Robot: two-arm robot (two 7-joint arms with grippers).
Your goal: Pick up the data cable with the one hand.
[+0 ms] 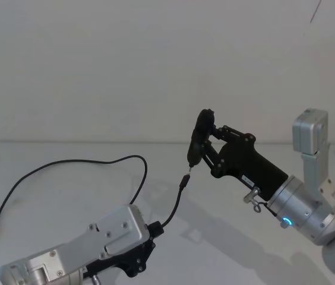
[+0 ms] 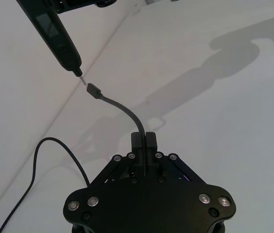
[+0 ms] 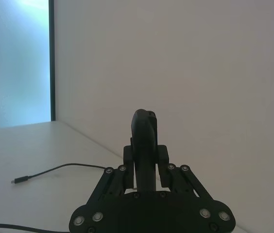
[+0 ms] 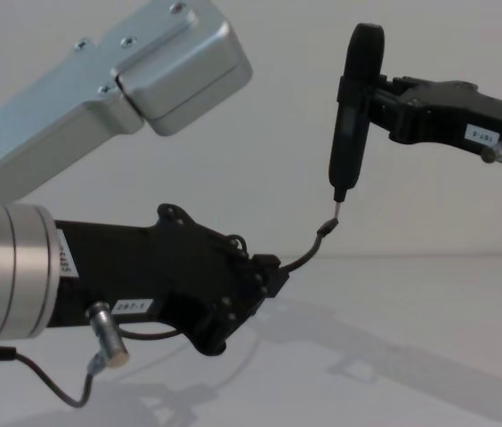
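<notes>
Clamped on the data cable (image 1: 170, 217), the left gripper (image 1: 154, 233) sits low in the head view, its fingers closed on the black cord a short way behind the plug (image 1: 185, 180), which rises up and forward from the fingertips toward the right gripper (image 1: 202, 155). From there the rest of the cord loops back over the white table (image 1: 66, 196), well out to the left gripper's own left, ending in a small free tip near the table's left edge. The left wrist view adds what the head view cannot: both fingers (image 2: 138, 141) pinch the cable squarely, and the plug (image 2: 93, 90) stands just short of the metal tip of the pen-shaped tool (image 2: 54, 36), apart by a sliver or perhaps touching; it is hard to say. In the right wrist view the right gripper (image 3: 145, 160) is closed on that dark tool (image 3: 144, 141), and far beyond it the slack cable (image 3: 69, 167) lies flat on the table. The chest view gives the side profile: left gripper (image 4: 273, 277) lifted clear of the table, cable (image 4: 309, 253) arching upward, tool (image 4: 351, 116) hanging upright above the plug, with open tabletop below and ahead of both grippers.
</notes>
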